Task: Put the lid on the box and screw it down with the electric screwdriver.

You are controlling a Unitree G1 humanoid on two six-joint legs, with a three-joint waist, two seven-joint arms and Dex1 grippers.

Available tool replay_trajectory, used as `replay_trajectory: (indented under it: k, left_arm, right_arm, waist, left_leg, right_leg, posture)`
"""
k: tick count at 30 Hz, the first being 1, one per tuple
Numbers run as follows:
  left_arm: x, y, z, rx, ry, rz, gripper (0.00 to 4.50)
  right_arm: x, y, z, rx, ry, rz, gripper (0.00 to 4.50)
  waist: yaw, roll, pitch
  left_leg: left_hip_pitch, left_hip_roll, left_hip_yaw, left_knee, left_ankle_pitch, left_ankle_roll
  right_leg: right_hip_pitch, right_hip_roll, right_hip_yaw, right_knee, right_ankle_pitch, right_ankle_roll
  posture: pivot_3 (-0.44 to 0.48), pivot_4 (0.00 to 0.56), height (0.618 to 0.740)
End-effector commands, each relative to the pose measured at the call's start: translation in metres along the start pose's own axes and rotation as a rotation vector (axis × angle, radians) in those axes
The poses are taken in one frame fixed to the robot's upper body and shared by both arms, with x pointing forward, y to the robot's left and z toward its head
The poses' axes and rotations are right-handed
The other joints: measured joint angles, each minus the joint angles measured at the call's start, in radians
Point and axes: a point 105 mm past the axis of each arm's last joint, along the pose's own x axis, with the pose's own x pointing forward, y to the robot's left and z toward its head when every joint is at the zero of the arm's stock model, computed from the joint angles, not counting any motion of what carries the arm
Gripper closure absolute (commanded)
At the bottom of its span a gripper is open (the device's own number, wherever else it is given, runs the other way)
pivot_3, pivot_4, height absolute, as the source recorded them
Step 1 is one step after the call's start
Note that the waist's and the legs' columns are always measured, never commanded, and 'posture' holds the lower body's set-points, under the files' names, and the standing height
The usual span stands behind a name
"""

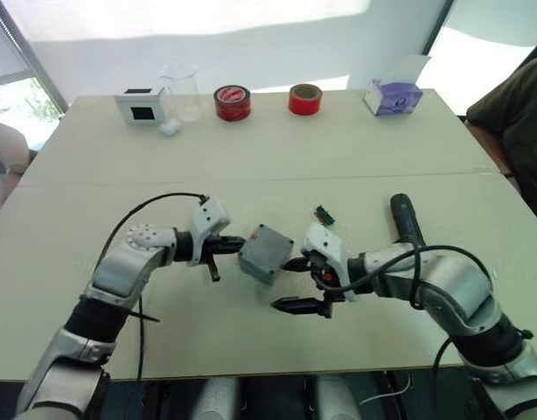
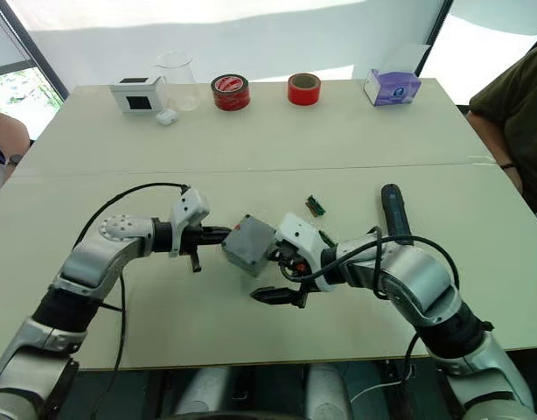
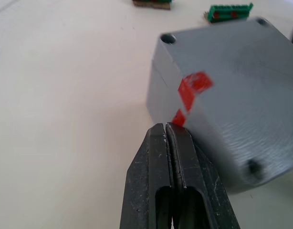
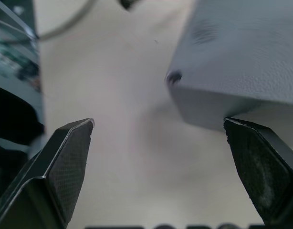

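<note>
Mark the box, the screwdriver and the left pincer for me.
box (image 1: 266,253): left eye view, on its grey top face.
screwdriver (image 1: 405,218): left eye view, on its black barrel past the right arm.
left pincer (image 3: 166,143): left wrist view, at the shut fingertips beside the box.

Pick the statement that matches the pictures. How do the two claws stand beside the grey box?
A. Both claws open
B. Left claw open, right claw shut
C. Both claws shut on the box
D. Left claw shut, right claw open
D: in the left wrist view the left claw has its fingers pressed together next to the grey box, while the right claw has its fingers spread wide apart.
</note>
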Motion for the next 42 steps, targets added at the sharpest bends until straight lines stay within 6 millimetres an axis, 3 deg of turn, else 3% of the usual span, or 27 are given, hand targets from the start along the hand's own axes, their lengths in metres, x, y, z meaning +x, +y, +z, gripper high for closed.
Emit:
replay_trajectory:
  k: [1, 8, 11, 16, 20, 27, 42]
  left_arm:
    - [0.0, 0.004, 0.009, 0.037, -0.04, 0.015, 4.5]
    - [-0.021, 0.013, -0.004, 0.027, 0.007, 0.07, 4.5]
    - [-0.035, 0.0, -0.019, 0.02, 0.073, 0.038, 4.5]
    - [-0.039, -0.022, -0.028, -0.008, 0.109, -0.026, 4.5]
    - [-0.036, -0.026, -0.025, -0.016, 0.095, -0.025, 4.5]
    - [-0.022, -0.019, -0.01, 0.0, 0.029, 0.017, 4.5]
    - [-0.021, -0.012, -0.007, 0.01, 0.02, 0.018, 4.5]
  right_arm:
    - [-0.013, 0.001, 0.015, -0.018, -0.062, -0.032, 0.02]
    - [-0.035, -0.012, 0.01, -0.089, 0.004, -0.126, 0.02]
    - [-0.043, -0.035, 0.013, -0.164, 0.035, -0.212, 0.02]
    - [-0.032, -0.049, 0.009, -0.214, 0.058, -0.23, 0.02]
    - [-0.025, -0.048, 0.009, -0.217, 0.048, -0.205, 0.02]
    - [-0.017, -0.024, 0.007, -0.21, 0.031, -0.099, 0.02]
    - [-0.018, -0.019, 0.005, -0.178, 0.019, -0.113, 0.02]
  waist:
    - [0.001, 0.0, 0.0]
    - [-0.001, 0.0, 0.0]
    - [-0.008, 0.0, 0.0]
    - [-0.006, 0.0, 0.0]
    - [0.0, 0.0, 0.0]
    - [0.001, 0.0, 0.0]
    - [0.0, 0.0, 0.0]
  left_leg:
    - [0.0, 0.0, 0.0, 0.0, 0.0, 0.0]
    - [0.0, 0.0, 0.0, 0.0, 0.0, 0.0]
    - [0.0, 0.0, 0.0, 0.0, 0.0, 0.0]
    - [0.0, 0.001, 0.0, 0.0, 0.0, 0.0]
    - [0.0, 0.0, 0.0, 0.0, 0.0, 0.0]
    - [0.0, 0.0, 0.0, 0.0, 0.0, 0.0]
    - [0.0, 0.0, 0.0, 0.0, 0.0, 0.0]
  right_leg:
    - [0.0, 0.0, 0.0, 0.0, 0.0, 0.0]
    - [0.0, 0.0, 0.0, 0.0, 0.0, 0.0]
    - [0.0, 0.0, 0.0, 0.0, 0.0, 0.0]
    - [-0.001, 0.0, 0.0, 0.0, 0.0, 0.0]
    - [0.0, 0.0, 0.0, 0.0, 0.0, 0.0]
    - [0.0, 0.0, 0.0, 0.0, 0.0, 0.0]
    - [0.0, 0.0, 0.0, 0.001, 0.0, 0.0]
  posture:
    - [0.0, 0.15, 0.74]
    - [0.0, 0.15, 0.74]
    - [0.0, 0.15, 0.74]
    - [0.0, 0.15, 0.74]
    - [0.0, 0.15, 0.74]
    - [0.0, 0.15, 0.74]
    - [0.0, 0.15, 0.74]
